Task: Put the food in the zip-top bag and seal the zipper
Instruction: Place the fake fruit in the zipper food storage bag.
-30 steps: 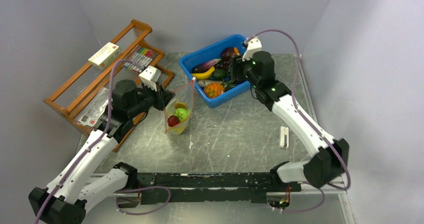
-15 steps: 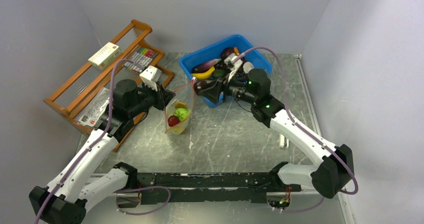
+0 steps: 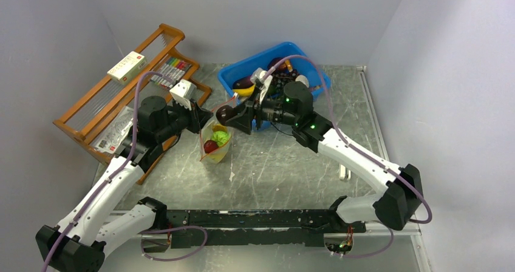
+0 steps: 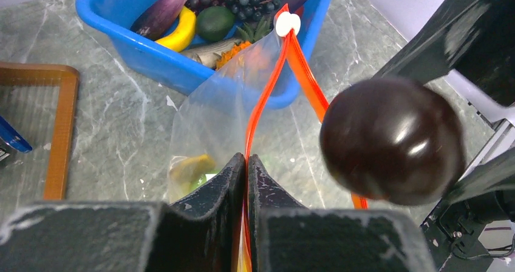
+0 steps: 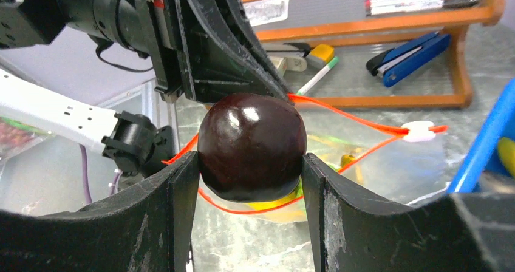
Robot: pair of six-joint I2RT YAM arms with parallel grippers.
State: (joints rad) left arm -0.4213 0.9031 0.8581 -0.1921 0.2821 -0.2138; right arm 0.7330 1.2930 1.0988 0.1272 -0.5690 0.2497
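Right gripper (image 5: 249, 181) clenches a dark round fruit (image 5: 252, 144) over the open zip-top bag (image 4: 209, 120); my left gripper (image 4: 246, 166) pinches the zipper (image 4: 271, 81) at the bag's ten o'clock.

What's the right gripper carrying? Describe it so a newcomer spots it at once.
From the blue bin at the table's back, look nearer and left to the clear zip-top bag that the left gripper pinches by its zipper. Just above its mouth, the right gripper clamps a ball: smooth, glossy, dark maroon, unlike the green piece and red piece inside the bag.
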